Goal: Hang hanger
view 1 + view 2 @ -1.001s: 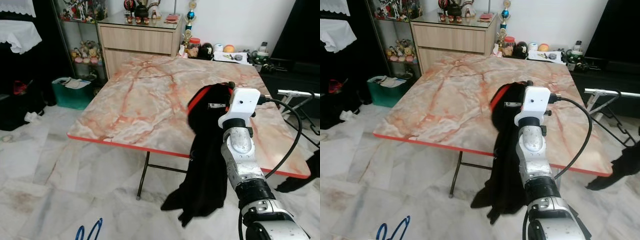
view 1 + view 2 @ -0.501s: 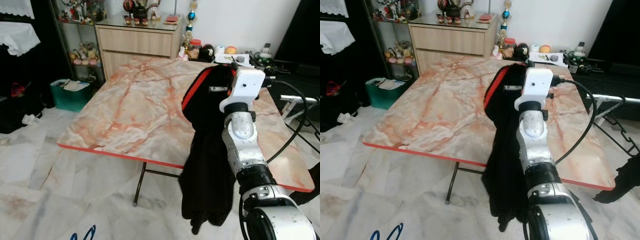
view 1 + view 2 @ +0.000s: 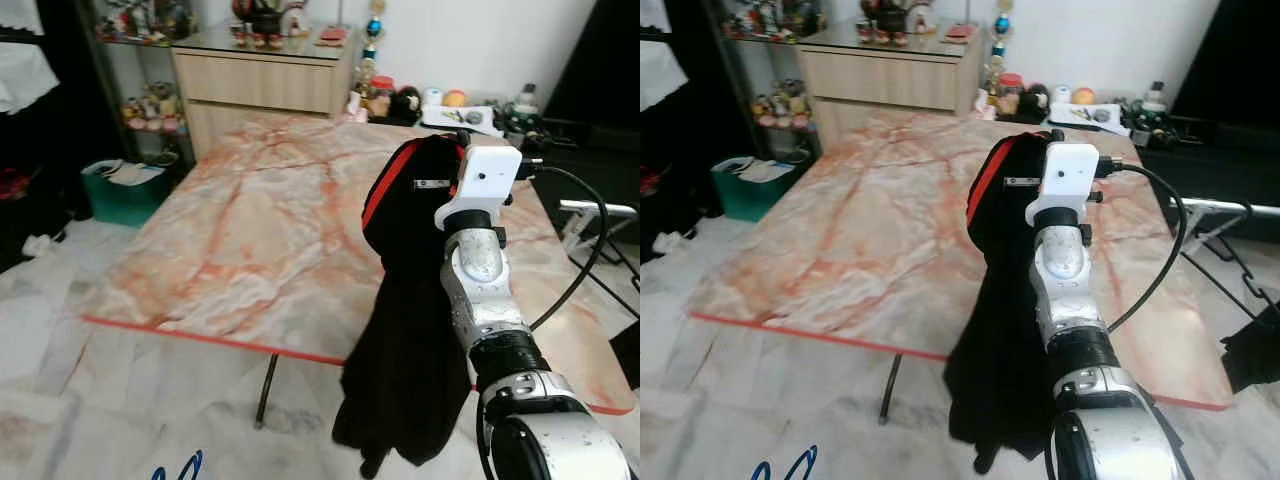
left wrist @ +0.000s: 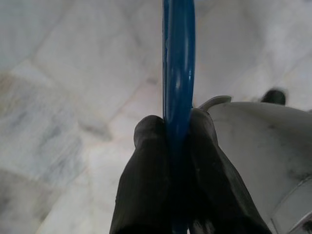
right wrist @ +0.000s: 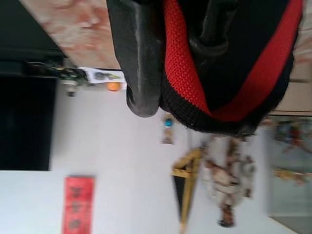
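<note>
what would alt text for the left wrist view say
The left gripper is shut on a blue hanger, whose thin bar runs straight out between the two black fingers. Behind it is a pale marble floor, with a silver part of the robot at one side.

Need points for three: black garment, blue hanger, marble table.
black garment (image 3: 405, 330), left eye view, on the hanging body of the cloth.
blue hanger (image 4: 178, 73), left wrist view, on the bar above the fingers.
marble table (image 3: 250, 240), left eye view, on bare tabletop.
</note>
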